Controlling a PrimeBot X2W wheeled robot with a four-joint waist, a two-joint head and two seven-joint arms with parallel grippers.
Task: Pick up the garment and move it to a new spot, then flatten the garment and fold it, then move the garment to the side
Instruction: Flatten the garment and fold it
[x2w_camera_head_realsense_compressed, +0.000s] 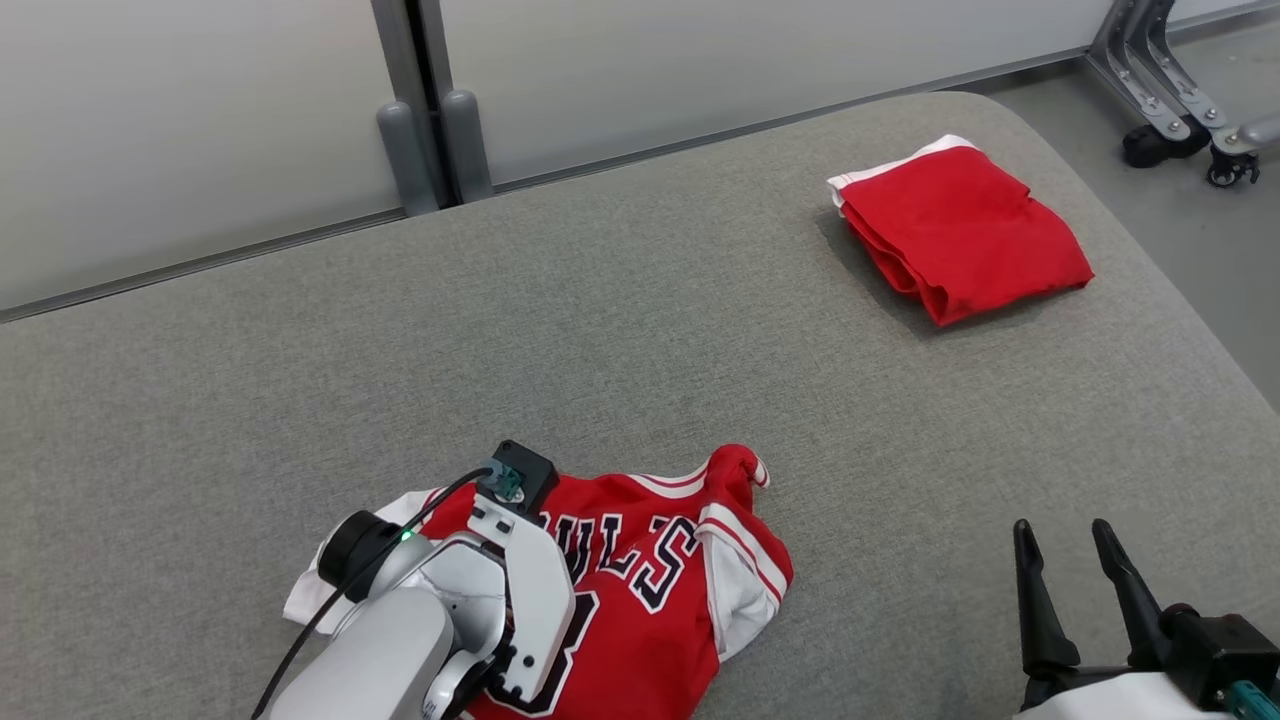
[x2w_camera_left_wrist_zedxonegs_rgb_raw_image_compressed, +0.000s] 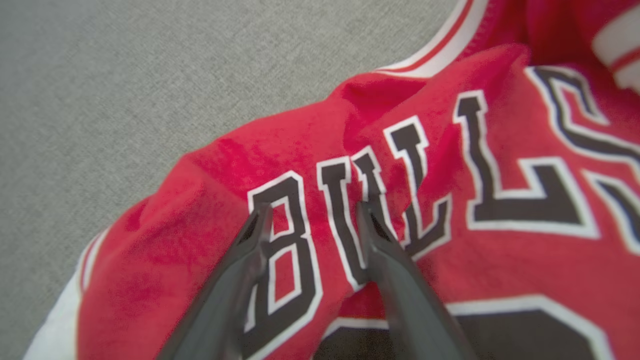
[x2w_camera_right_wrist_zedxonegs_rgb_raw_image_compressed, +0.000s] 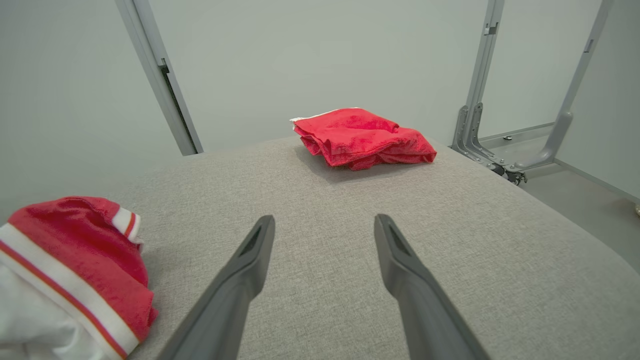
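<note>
Here, nearest the robot, a crumpled red jersey (x2w_camera_head_realsense_compressed: 650, 580) lies at the near edge of the grey padded top (x2w_camera_head_realsense_compressed: 600, 320), left of centre, with its chest lettering up and white cloth showing at its left corner and right armhole. The left gripper (x2w_camera_left_wrist_zedxonegs_rgb_raw_image_compressed: 314, 207) points down onto the chest. Its two fingers stand apart, tips at the cloth on either side of the first letters, with nothing pinched between them as far as the wrist view shows. The right gripper (x2w_camera_head_realsense_compressed: 1061, 525) hovers over bare padding well to the right of the jersey, fingers spread and empty.

Handling, as a judgement: the jersey is light, thin and limp. It will sag from any single hold, and the smooth knit may slip out of a shallow pinch. The trimmed edges look the better places to grasp, either the shoulder strap raised at the far side or the banded armhole on the right, where doubled cloth gives the fingers more to bite. A pinch in mid-chest would likely lift the piece in a bunch. It is not fragile; the risk is twisting it.

Farther off, at the right rear of the top, a folded red garment (x2w_camera_head_realsense_compressed: 960, 230) lies well apart from the jersey. Beyond stand pale wall panels (x2w_camera_head_realsense_compressed: 200, 130) and a wheeled metal frame (x2w_camera_head_realsense_compressed: 1170, 100).

Count: two garments, one crumpled and one folded; two grippers; one frame.
</note>
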